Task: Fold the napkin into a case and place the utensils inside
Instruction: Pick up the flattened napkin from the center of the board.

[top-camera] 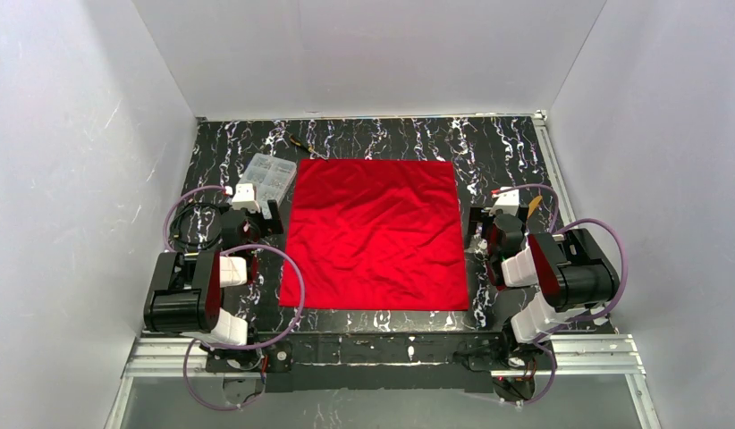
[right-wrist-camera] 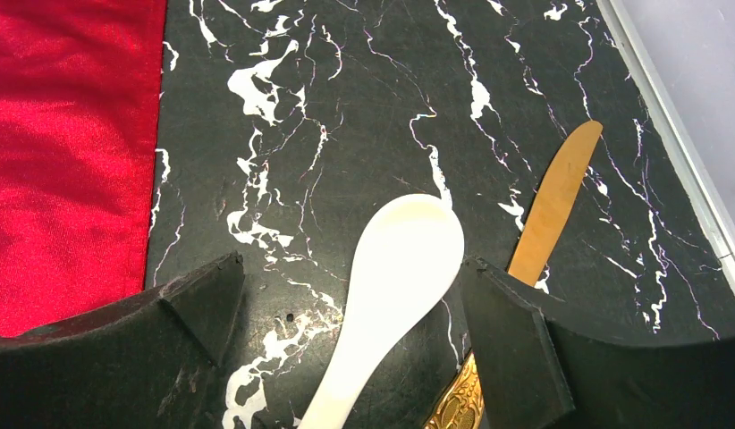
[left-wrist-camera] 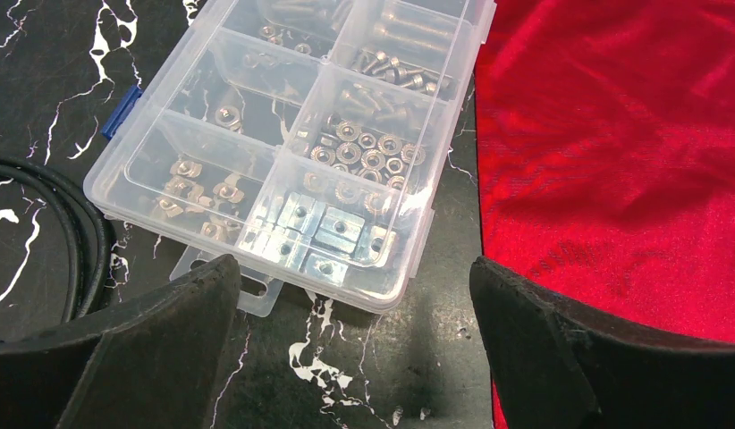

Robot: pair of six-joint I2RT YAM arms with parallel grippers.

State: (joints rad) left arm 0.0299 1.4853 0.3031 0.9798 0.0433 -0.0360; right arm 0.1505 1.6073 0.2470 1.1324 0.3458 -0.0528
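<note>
The red napkin [top-camera: 375, 234] lies spread flat as a creased square in the middle of the table; its edges also show in the left wrist view [left-wrist-camera: 614, 152] and the right wrist view [right-wrist-camera: 69, 152]. No folded case is in view. The white spoon [right-wrist-camera: 395, 295] and the yellow-gold knife [right-wrist-camera: 553, 204] lie on the black table to the right of the napkin. My right gripper [right-wrist-camera: 350, 304] is open above them, the spoon between its fingers. My left gripper [left-wrist-camera: 355, 308] is open and empty over the bare table by the napkin's left edge.
A clear plastic compartment box [left-wrist-camera: 310, 143] of nuts and bolts sits just ahead of my left gripper, also in the top view [top-camera: 268, 177]. A black cable [left-wrist-camera: 69, 232] lies left of it. A thin black-and-yellow tool [top-camera: 303, 145] lies at the back. White walls enclose the table.
</note>
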